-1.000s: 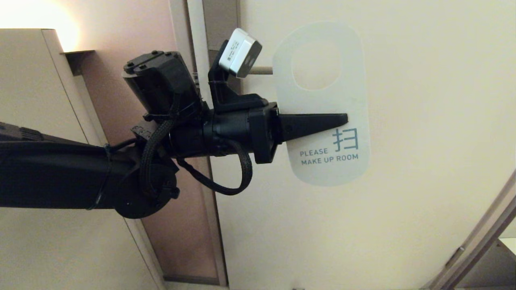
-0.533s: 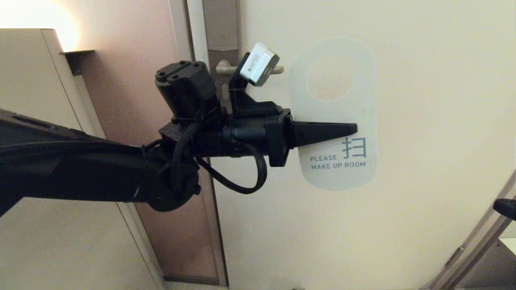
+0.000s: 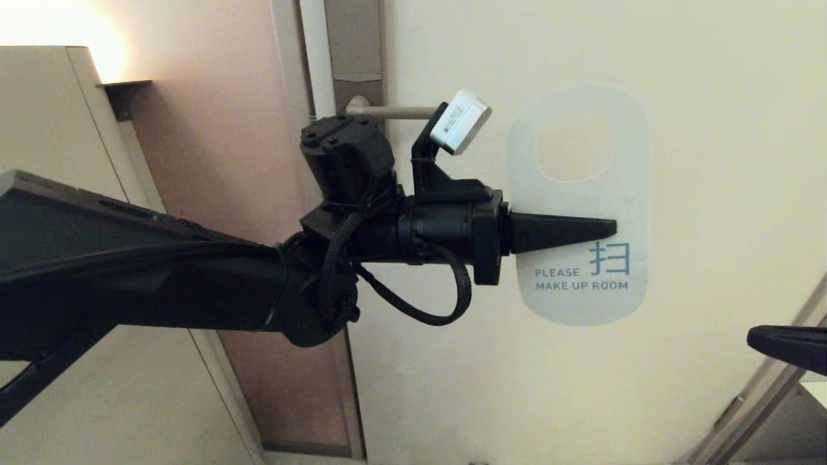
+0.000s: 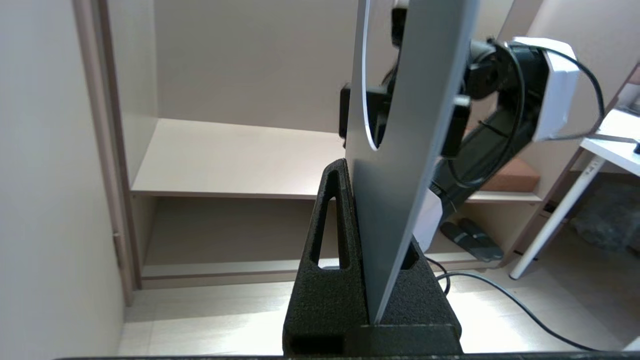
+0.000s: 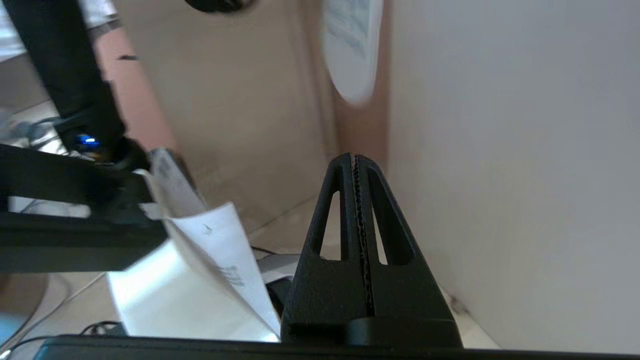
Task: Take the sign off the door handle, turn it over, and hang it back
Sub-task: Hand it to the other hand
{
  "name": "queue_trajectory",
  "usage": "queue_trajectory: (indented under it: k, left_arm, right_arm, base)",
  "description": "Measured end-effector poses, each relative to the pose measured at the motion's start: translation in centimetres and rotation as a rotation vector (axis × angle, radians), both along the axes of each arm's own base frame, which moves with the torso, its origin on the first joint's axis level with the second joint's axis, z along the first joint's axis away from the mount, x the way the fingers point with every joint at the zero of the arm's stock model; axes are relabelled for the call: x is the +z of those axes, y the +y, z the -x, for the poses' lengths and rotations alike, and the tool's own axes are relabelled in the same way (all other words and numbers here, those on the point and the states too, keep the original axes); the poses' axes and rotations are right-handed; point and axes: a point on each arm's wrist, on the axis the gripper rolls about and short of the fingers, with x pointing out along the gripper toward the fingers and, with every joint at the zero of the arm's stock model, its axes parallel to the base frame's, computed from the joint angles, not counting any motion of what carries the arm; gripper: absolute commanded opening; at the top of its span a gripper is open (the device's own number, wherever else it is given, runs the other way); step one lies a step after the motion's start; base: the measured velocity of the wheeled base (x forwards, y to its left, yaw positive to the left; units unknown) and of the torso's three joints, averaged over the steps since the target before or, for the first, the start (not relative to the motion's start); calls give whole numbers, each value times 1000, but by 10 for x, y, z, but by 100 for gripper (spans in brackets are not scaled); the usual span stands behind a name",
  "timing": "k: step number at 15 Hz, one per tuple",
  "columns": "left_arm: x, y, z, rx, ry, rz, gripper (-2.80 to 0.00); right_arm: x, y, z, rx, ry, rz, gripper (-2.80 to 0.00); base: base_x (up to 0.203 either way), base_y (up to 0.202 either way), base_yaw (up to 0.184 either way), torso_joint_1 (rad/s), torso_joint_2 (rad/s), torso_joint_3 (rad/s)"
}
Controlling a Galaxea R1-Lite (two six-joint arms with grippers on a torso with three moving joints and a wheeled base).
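The sign (image 3: 578, 258) shows its white "PLEASE MAKE UP ROOM" face in the head view. It hangs free of the door handle (image 3: 387, 112), to the right of and a little below the lever's end. My left gripper (image 3: 607, 227) is shut on the sign across its middle, below the oval hole. In the left wrist view the sign (image 4: 400, 165) stands edge-on between the left gripper's (image 4: 356, 167) jaws. My right gripper (image 3: 756, 337) comes in at the lower right edge, below the sign, shut and empty. In the right wrist view the right gripper (image 5: 356, 158) points up toward the sign (image 5: 352, 50).
The door (image 3: 678, 161) fills the right side, with the tall lock plate (image 3: 352, 45) by its left edge. A beige cabinet (image 3: 58, 129) stands at far left. A door frame edge (image 3: 769, 381) runs along the lower right.
My left gripper has carried the sign right and down, off the end of the door handle. My right gripper has come into view at the lower right.
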Motion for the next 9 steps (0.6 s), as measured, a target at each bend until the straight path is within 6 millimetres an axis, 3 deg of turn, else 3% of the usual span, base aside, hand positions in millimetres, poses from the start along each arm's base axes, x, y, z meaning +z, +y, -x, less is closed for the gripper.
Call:
queue_trajectory:
  k: [9]
  left_arm:
    - [-3,-13,10,-35,-3,6,-280]
  right_arm:
    - [13,8,-10,49,-8,-9,-280]
  base:
    - [0,0,0,0,0,0]
